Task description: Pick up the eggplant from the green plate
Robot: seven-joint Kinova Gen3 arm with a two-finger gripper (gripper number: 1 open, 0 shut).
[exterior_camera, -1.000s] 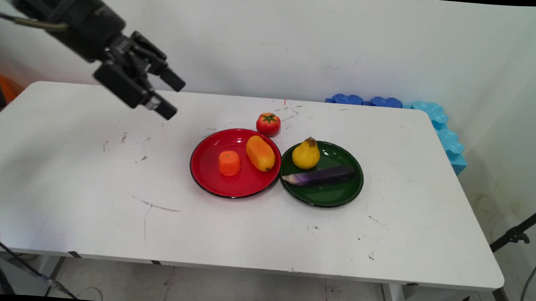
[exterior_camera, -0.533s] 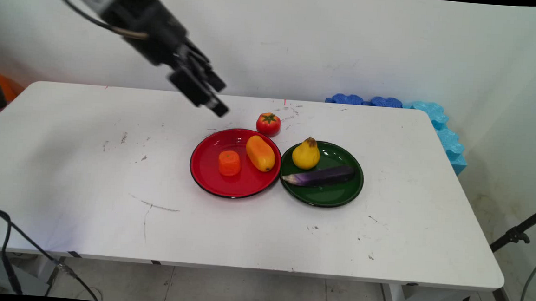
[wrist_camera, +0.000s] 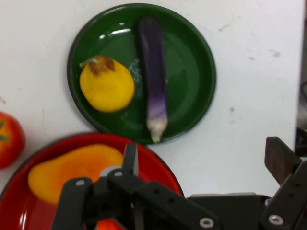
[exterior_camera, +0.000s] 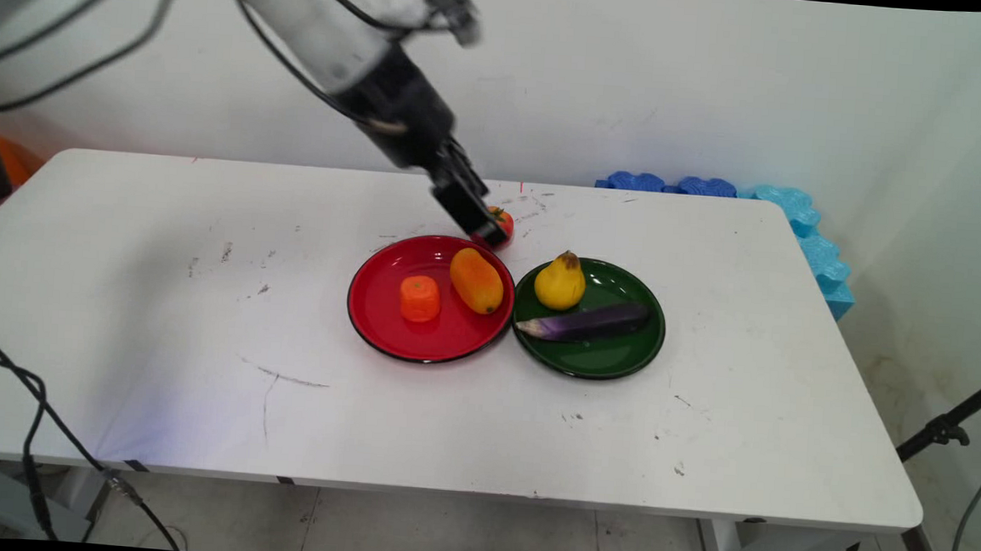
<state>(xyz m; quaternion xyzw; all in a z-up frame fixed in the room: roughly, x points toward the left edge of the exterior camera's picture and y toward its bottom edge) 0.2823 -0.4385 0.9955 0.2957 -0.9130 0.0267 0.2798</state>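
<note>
- Tomato [exterior_camera: 502, 222] sits right behind gripper [exterior_camera: 483, 225], fingers [wrist_camera: 129, 158] spread apart, holding nothing
- red plate [exterior_camera: 382, 303] with mango [exterior_camera: 476, 281] just below
- green plate [wrist_camera: 192, 72], pear [wrist_camera: 106, 84], eggplant [wrist_camera: 152, 72] beyond

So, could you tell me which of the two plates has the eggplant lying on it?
The green plate, the one on the right in the main view. The eggplant lies across it beside the yellow pear; the red plate holds two orange pieces instead.
</note>
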